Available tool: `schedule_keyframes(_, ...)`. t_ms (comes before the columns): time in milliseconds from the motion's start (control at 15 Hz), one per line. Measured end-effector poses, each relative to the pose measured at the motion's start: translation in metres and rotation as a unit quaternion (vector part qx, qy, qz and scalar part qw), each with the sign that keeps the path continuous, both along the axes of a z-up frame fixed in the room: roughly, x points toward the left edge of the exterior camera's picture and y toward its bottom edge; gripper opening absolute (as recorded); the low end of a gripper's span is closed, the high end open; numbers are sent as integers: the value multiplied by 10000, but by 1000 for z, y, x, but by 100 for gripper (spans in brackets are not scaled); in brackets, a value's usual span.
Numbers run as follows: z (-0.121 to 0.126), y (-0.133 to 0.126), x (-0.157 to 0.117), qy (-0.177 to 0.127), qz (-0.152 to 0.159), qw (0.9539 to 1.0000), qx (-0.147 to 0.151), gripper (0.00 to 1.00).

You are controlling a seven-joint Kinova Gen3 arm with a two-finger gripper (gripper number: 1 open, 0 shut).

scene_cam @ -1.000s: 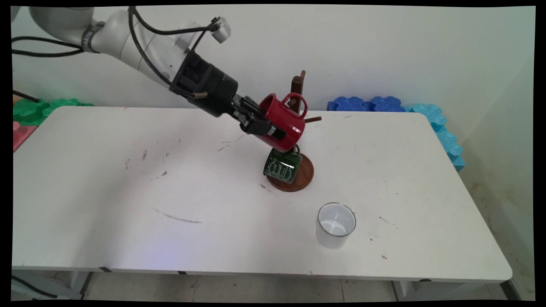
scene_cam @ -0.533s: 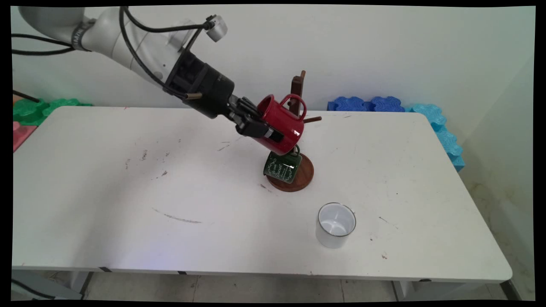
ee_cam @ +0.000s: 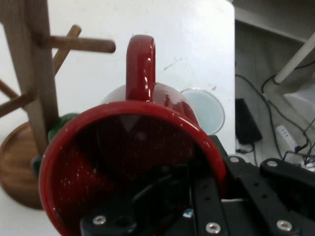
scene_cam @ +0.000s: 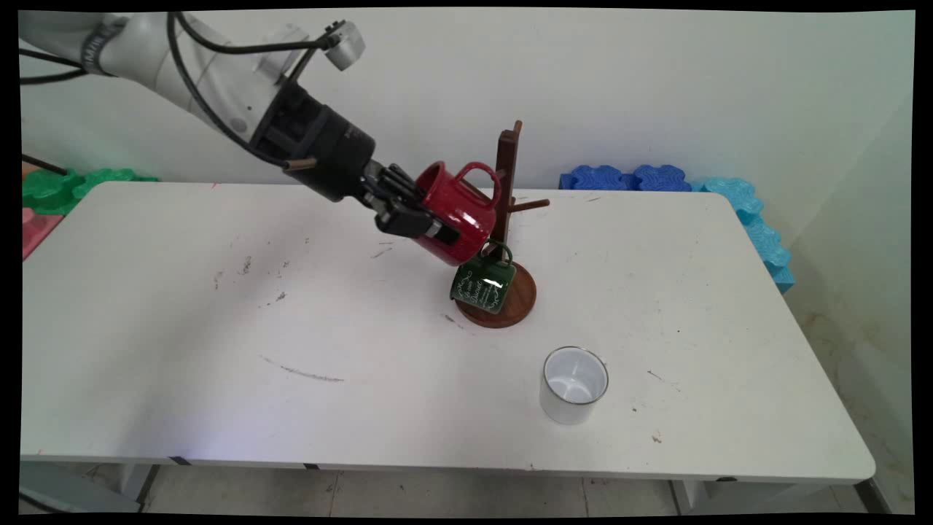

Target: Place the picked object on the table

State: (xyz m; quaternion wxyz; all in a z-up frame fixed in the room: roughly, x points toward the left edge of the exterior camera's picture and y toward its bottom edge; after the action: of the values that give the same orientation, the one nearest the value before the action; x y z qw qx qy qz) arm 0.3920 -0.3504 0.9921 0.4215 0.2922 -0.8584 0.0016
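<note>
We see the gripper [scene_cam: 426,224] clamped on the red mug [scene_cam: 455,211] rim, center frame beside the mug tree [scene_cam: 508,189]; rigid, glossy, likely slippery enamel, so rim or handle grips best.

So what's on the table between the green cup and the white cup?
Nothing. Between the green cup and white cup, the main view shows only bare table.

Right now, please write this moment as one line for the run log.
pincer: shut on red mug, held tilted | beside: wooden mug tree | green mug: hanging on tree | white cup: upright on table
</note>
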Motion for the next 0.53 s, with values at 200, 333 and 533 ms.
schedule_keyframes(200,2,7,11,-218,6,9997,-56,0)
schedule_keyframes(333,2,12,20,-403,18,9991,-91,0)
schedule_keyframes(533,0,16,34,-710,58,9973,-163,0)
